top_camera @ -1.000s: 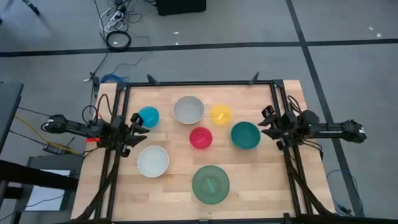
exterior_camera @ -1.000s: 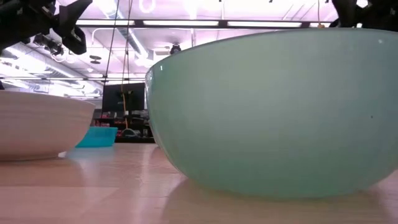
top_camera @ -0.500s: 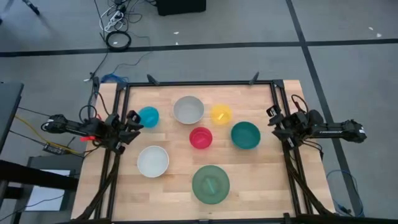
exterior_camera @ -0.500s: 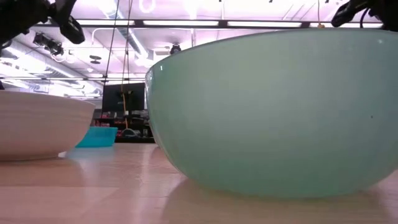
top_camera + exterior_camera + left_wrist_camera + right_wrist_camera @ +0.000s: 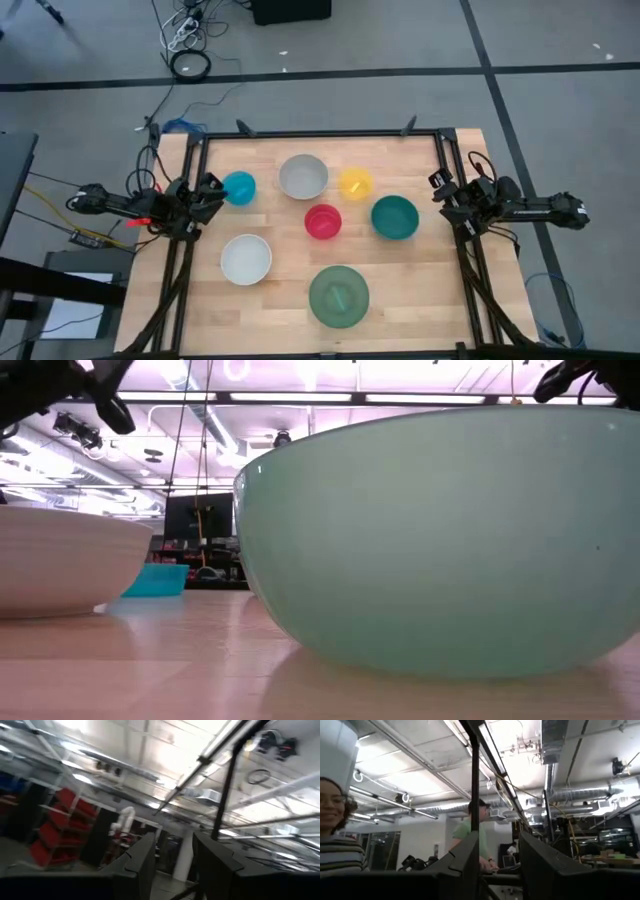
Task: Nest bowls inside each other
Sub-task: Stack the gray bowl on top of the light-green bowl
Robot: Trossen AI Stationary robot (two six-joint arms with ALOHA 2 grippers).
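Observation:
Seven bowls rest on their bases on the wooden table point(image 5: 420, 290), none inside another: cyan-blue point(image 5: 238, 187), grey point(image 5: 303, 177), yellow point(image 5: 355, 184), red-pink point(image 5: 323, 221), dark teal point(image 5: 394, 217), white point(image 5: 246, 259) and large translucent green point(image 5: 339, 296). My left gripper point(image 5: 213, 183) hovers at the table's left edge beside the cyan-blue bowl, open and empty, fingers tipped upward point(image 5: 172, 865). My right gripper point(image 5: 437, 184) hovers at the right edge, near the dark teal bowl, open and empty, also tipped upward point(image 5: 497, 865). In the low view the green bowl point(image 5: 440, 540) fills most of the picture.
A black frame point(image 5: 320, 133) runs along the table's far edge and down both sides. Cables point(image 5: 190, 65) lie on the floor behind. People show in the room beyond, in the right wrist view point(image 5: 335, 835). Bare wood lies in the near corners.
Both grippers have tipped their fingers upward and drawn back a little toward their own table edges, staying open. The bowls have kept their places.

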